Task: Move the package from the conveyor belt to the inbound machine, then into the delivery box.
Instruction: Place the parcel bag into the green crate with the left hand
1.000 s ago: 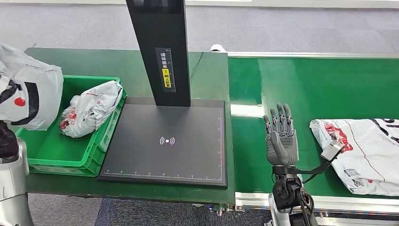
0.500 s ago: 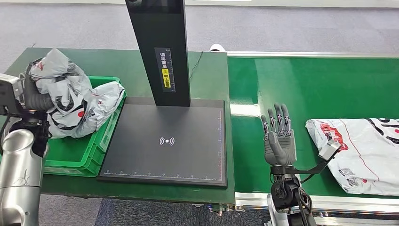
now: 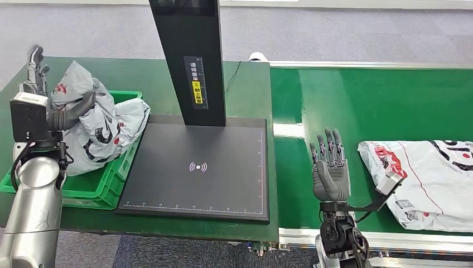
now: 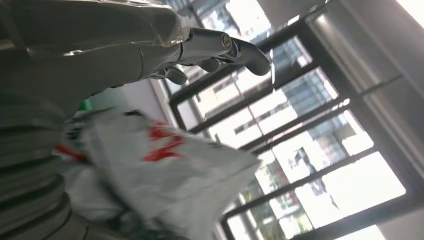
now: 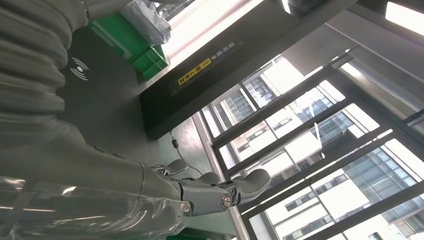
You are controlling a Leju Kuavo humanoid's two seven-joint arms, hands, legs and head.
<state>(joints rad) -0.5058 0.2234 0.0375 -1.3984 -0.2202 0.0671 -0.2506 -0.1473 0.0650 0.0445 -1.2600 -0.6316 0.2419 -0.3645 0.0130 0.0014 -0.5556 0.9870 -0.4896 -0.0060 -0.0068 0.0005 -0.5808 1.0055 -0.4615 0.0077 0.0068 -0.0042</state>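
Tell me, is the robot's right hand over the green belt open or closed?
Open. The right hand stands upright above the green conveyor belt, fingers apart, holding nothing.

left hand (image 3: 53, 109) releases a crumpled package (image 3: 89, 120) over the green delivery box (image 3: 106, 184).
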